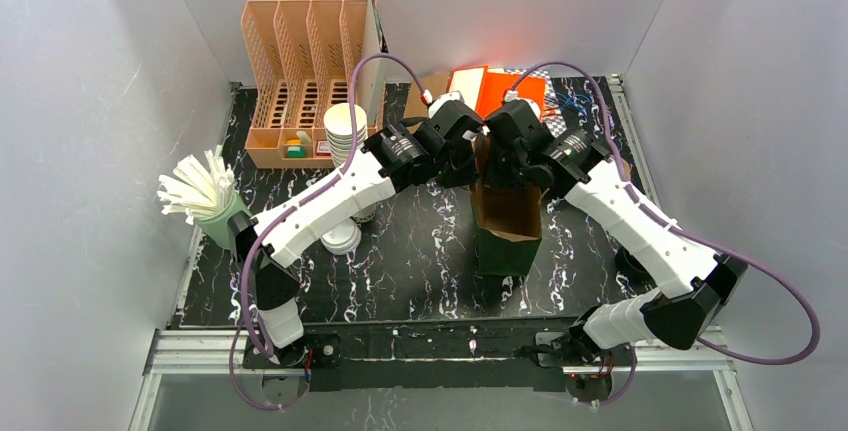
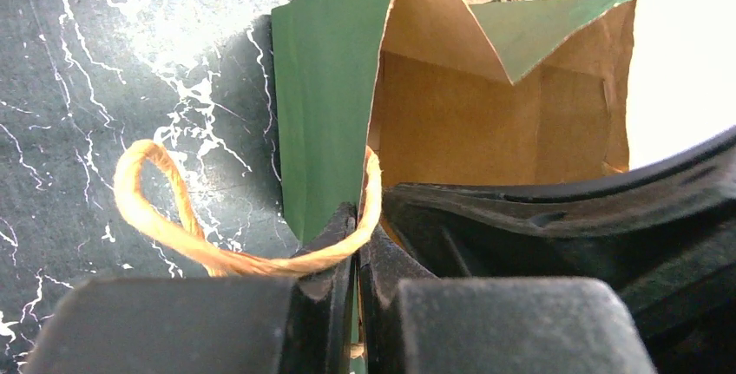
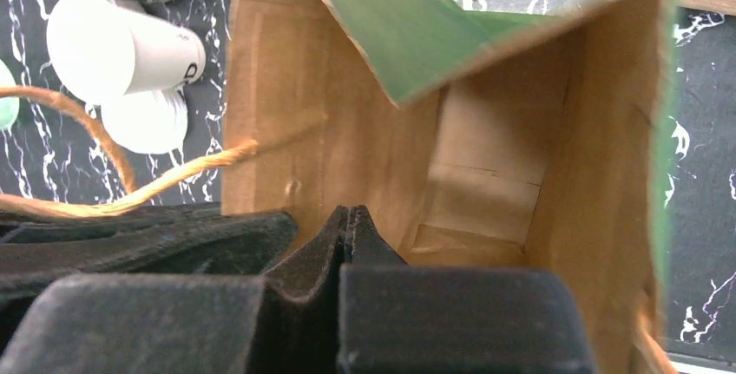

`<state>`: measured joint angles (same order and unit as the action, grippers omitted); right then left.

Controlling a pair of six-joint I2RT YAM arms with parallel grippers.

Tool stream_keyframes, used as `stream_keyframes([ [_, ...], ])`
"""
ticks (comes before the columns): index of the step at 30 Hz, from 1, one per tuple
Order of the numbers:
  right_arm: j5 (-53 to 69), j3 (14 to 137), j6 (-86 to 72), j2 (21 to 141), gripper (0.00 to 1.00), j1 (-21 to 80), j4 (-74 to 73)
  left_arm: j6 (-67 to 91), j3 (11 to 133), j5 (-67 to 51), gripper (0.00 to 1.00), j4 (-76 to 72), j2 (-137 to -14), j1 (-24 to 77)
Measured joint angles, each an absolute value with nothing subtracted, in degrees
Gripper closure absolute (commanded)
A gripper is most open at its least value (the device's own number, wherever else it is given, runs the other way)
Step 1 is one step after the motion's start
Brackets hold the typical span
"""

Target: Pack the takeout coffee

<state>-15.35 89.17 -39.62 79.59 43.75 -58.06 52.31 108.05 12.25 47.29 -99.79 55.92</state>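
A green paper bag (image 1: 508, 231) with a brown inside (image 3: 486, 157) stands open in the middle of the table. My left gripper (image 2: 358, 231) is shut on the bag's left rim, with the green wall (image 2: 325, 105) pinched between its fingers and the twine handle (image 2: 156, 209) looping over them. My right gripper (image 3: 350, 215) is shut just above the bag's mouth, and nothing shows between its tips. Both grippers meet at the bag's left rim (image 1: 485, 156). The takeout coffee (image 3: 130, 49), a white tapered cup, stands left of the bag, mostly hidden under the left arm in the top view.
Flat white lids (image 1: 340, 238) lie by the cup. A stack of nested white cups (image 1: 345, 126) stands in front of a peach organiser (image 1: 305, 81). A green holder of white straws (image 1: 205, 196) is at the left edge. Orange packets (image 1: 490, 86) lie at the back.
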Motion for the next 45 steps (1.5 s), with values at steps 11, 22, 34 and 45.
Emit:
stream_keyframes([
  [11,-20.2,75.5,-44.8,78.3,0.99,48.0,-53.4,55.1,107.2,15.0,1.0,46.1,-99.5,55.7],
  [22,-21.5,62.5,-39.0,73.3,0.99,46.3,-44.7,54.5,105.9,15.7,1.0,47.8,-98.8,54.7],
  [34,-23.1,62.8,-32.9,78.2,0.99,38.4,-44.5,49.4,114.2,16.7,1.0,55.3,-99.8,54.1],
  [45,-40.9,63.6,-31.1,83.7,0.99,35.3,-50.6,43.0,126.1,16.5,1.0,67.0,-110.1,53.7],
])
